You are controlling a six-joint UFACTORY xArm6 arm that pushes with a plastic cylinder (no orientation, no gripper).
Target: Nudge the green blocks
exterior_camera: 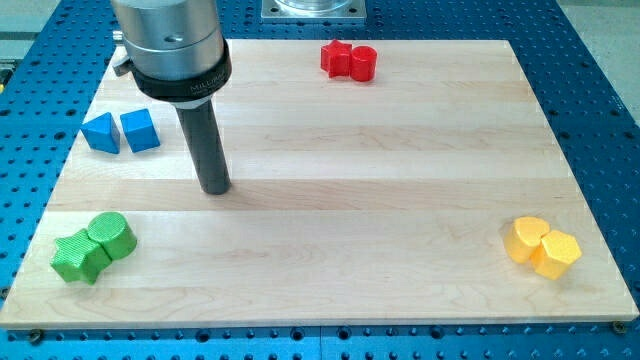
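1. Our tip (215, 188) rests on the worktop (400, 180), above and right of the green blocks (93, 246) at lower left, apart from them
2. No fingers: a bare rod
3. Nudge not yet begun; approach and push remain

Pale wooden board (400, 200), rectangular, grain running across the view in light and slightly darker bands; evenly lit, with soft shadows. It lay on a blue metal base plate (600, 110) drilled with a regular grid of small holes, which showed on every side of the board. A grey metal mounting plate (314, 10) sat at the view's top edge, partly cut off
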